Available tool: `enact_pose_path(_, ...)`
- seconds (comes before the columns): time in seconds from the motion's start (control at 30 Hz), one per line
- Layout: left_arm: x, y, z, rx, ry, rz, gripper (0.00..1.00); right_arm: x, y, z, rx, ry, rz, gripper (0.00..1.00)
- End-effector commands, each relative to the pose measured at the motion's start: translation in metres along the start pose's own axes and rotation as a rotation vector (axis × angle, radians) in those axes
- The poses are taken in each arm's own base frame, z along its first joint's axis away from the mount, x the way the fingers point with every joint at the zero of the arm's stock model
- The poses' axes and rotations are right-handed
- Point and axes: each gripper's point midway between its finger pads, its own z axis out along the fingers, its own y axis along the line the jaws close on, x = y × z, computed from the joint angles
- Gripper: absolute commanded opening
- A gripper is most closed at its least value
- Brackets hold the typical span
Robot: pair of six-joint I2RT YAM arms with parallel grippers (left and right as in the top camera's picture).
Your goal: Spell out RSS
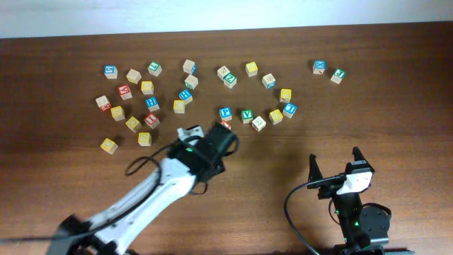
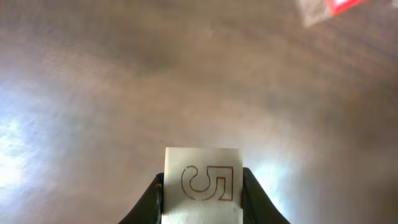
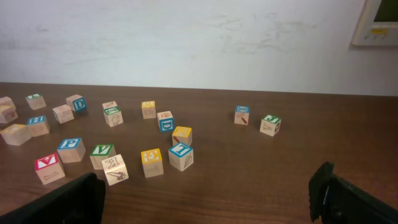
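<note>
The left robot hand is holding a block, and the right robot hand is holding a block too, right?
Not quite. The left gripper does hold a block, but the right gripper is open and holds nothing. The right wrist view shows this: nothing sits between its jaws.

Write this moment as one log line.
left claw: shut on block | right claw: open, empty | other blocks: scattered on table
</note>
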Motion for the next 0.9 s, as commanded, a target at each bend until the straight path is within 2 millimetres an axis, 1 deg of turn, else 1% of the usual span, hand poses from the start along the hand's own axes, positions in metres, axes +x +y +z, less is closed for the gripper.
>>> enact_pose_path(0.0,0.047,0.015,-0.014,0.034,0.287,0.078,0.17,0.003,-0.002,0.000,0.008,0.004,-0.003,0.98)
enact_pose_path(0.03,0.059,0.018,-0.017,0.037,0.348,0.104,0.18,0.003,-0.002,0.000,0.008,0.004,-0.003,0.98)
enact_pose_path(0.13,0.084,0.020,-0.026,0.069,0.485,0.173,0.19,0.003,-0.002,0.000,0.008,0.004,-0.003,0.98)
enact_pose_path(0.17,0.096,0.029,-0.029,0.037,0.555,0.180,0.19,0.003,-0.002,0.000,0.008,0.004,-0.003,0.98)
enact_pose_path(0.23,0.111,0.043,-0.032,-0.024,0.643,0.188,0.18,0.003,-0.002,0.000,0.008,0.004,-0.003,0.98)
enact_pose_path(0.27,0.121,0.048,-0.029,-0.033,0.698,0.215,0.19,0.003,-0.002,0.000,0.008,0.004,-0.003,0.98)
enact_pose_path(0.3,0.126,0.052,-0.025,-0.047,0.722,0.222,0.20,0.003,-0.002,0.000,0.008,0.004,-0.003,0.98)
enact_pose_path(0.33,0.127,0.053,-0.021,-0.042,0.730,0.251,0.21,0.003,-0.002,0.000,0.008,0.004,-0.003,0.98)
enact_pose_path(0.4,0.121,0.055,-0.010,-0.046,0.744,0.233,0.21,0.003,-0.002,0.000,0.008,0.004,-0.003,0.98)
enact_pose_path(0.47,0.104,0.056,0.007,0.000,0.732,0.232,0.21,0.003,-0.002,0.000,0.008,0.004,-0.003,0.98)
enact_pose_path(0.5,0.099,0.059,0.011,0.001,0.732,0.200,0.22,0.003,-0.002,0.000,0.008,0.004,-0.003,0.98)
enact_pose_path(0.6,0.075,0.069,0.035,0.021,0.719,0.094,0.22,0.003,-0.002,0.000,0.008,0.004,-0.003,0.98)
enact_pose_path(0.63,0.071,0.072,0.041,0.020,0.719,0.069,0.22,0.003,-0.002,0.000,0.008,0.004,-0.003,0.98)
enact_pose_path(0.7,0.064,0.074,0.051,0.029,0.706,0.041,0.30,0.003,-0.002,0.000,0.008,0.004,-0.003,0.98)
enact_pose_path(0.73,0.059,0.073,0.054,0.040,0.689,0.033,0.40,0.003,-0.002,0.000,0.008,0.004,-0.003,0.98)
enact_pose_path(0.77,0.054,0.072,0.056,0.051,0.673,0.026,0.44,0.003,-0.002,0.000,0.008,0.004,-0.003,0.98)
enact_pose_path(0.87,0.036,0.065,0.055,0.076,0.633,0.013,0.46,0.003,-0.002,0.000,0.008,0.004,-0.003,0.98)
